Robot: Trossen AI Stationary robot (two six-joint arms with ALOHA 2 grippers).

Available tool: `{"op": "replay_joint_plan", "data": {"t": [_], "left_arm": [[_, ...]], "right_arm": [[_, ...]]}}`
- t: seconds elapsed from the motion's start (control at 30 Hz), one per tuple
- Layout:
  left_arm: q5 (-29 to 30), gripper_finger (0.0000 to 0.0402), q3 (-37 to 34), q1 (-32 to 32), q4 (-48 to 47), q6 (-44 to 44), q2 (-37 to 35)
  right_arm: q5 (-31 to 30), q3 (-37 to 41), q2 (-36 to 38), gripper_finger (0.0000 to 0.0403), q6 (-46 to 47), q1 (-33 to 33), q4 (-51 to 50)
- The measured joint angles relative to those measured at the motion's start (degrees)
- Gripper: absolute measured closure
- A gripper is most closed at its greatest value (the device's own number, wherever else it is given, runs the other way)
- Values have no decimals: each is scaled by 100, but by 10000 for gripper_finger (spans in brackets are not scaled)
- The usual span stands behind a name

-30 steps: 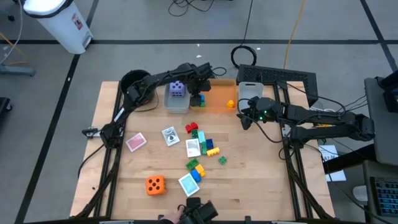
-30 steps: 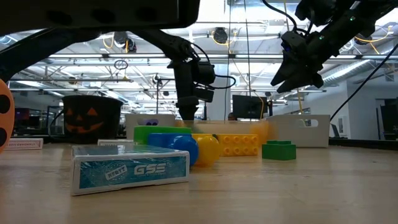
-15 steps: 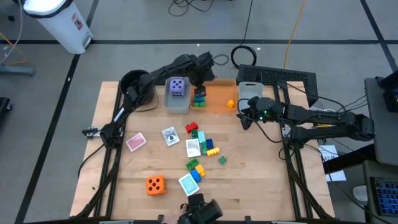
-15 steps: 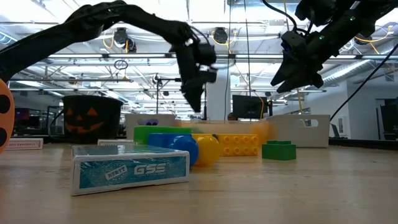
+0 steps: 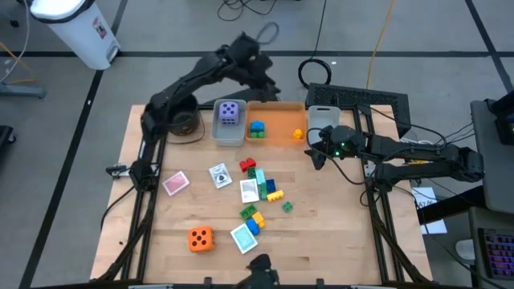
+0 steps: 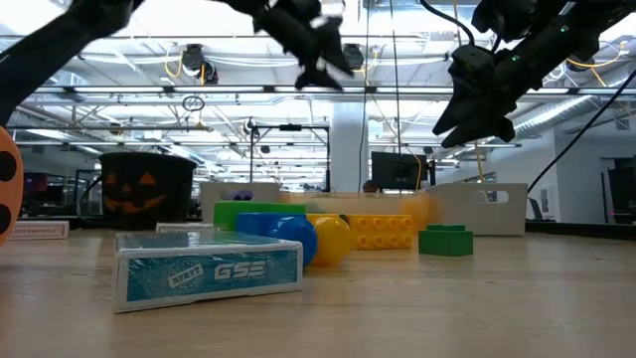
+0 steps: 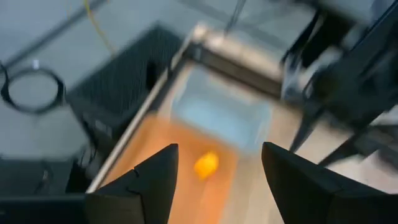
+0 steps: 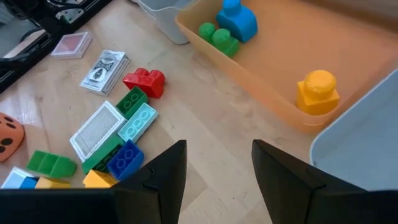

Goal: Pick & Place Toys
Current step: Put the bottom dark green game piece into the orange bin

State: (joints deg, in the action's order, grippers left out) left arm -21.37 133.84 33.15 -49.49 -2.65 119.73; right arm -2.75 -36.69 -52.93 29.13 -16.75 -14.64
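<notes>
My left gripper (image 5: pixel 267 88) (image 7: pixel 217 174) hangs open high above the far end of the orange bin (image 5: pixel 279 138), with nothing between its fingers. In that bin lie a blue-and-green brick (image 5: pixel 257 128) and a yellow brick (image 5: pixel 298 134). A purple die (image 5: pixel 230 112) sits in the grey bin (image 5: pixel 227 135) beside it. My right gripper (image 5: pixel 316 154) (image 8: pixel 214 180) hovers open above the table, right of the orange bin, holding nothing. Loose bricks (image 5: pixel 259 186), a white card (image 5: pixel 220 175), a pink card (image 5: pixel 175 183), a teal card (image 5: pixel 243 236) and an orange die (image 5: pixel 201 238) lie on the table.
A round black pot (image 5: pixel 178 112) stands at the far left corner. A second pale bin (image 5: pixel 323 120) stands right of the orange one, close to my right gripper. Bare wood lies along the table's left and right sides.
My left gripper has risen steeply out of the orange bin and tipped from pointing down to slanting forward. The blue-and-green brick stays lying in the bin where the gripper stood. My right arm has kept still.
</notes>
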Motion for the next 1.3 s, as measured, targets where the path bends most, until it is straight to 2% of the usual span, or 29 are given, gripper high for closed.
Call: {"op": "replay_joint_plan", "data": {"t": [0.13,0.33,0.47,0.67,0.8,1.07,1.3], "left_arm": [[39,185,-1,-171,456,-353,-333],[68,213,-44,-598,646,-382,-545],[89,232,-537,-931,850,-460,-526],[88,254,-1962,-1399,2115,-1075,-633],[144,262,-3016,-1593,3168,-1524,-1025],[1206,265,-5467,-1664,4491,-2205,-2640],[1899,266,-7376,-1775,4871,-2819,-4205]], "right_arm": [[3,0,0,232,17,0,47],[5,0,-1,232,16,0,215],[7,0,0,232,11,0,310],[10,0,0,232,2,0,304],[130,0,0,232,-91,-2,302],[160,0,-2,232,-137,42,362],[160,0,-2,232,-134,42,687]]}}
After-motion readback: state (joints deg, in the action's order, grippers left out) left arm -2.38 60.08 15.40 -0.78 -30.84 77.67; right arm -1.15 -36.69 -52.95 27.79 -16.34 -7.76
